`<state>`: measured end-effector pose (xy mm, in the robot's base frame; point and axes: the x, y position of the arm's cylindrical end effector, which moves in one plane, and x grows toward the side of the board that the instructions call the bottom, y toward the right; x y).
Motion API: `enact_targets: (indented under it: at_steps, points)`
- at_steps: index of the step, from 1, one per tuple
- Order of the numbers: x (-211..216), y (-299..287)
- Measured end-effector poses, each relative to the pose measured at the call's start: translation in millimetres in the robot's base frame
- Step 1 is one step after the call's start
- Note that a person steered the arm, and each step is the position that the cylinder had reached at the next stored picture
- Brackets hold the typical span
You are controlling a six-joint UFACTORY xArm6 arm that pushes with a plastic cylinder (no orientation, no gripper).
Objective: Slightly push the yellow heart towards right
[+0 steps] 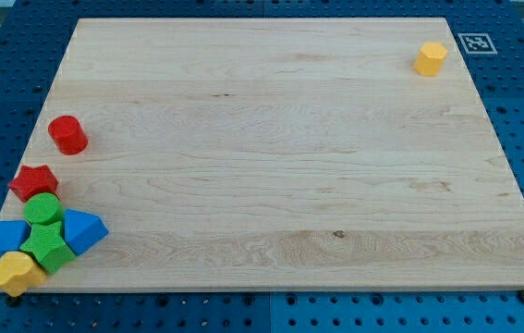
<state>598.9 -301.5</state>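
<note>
The yellow heart (17,272) lies at the board's bottom left corner, at the lower end of a tight cluster. It touches a green star (49,246) and sits just below a blue block (6,237). A green cylinder (43,210), a blue triangular block (83,229) and a red star (33,181) complete the cluster. My dark tip shows at the left edge, beside the blue block.
A red cylinder (67,134) stands apart near the left edge. A yellow hexagonal block (431,57) sits at the top right. The wooden board (289,166) lies on a blue pegboard, with a fiducial tag (477,43) past its top right corner.
</note>
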Motion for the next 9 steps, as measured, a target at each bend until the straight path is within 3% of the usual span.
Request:
enact_targets:
  at_steps: [3, 9]
  points:
    - [19, 1]
    - [18, 22]
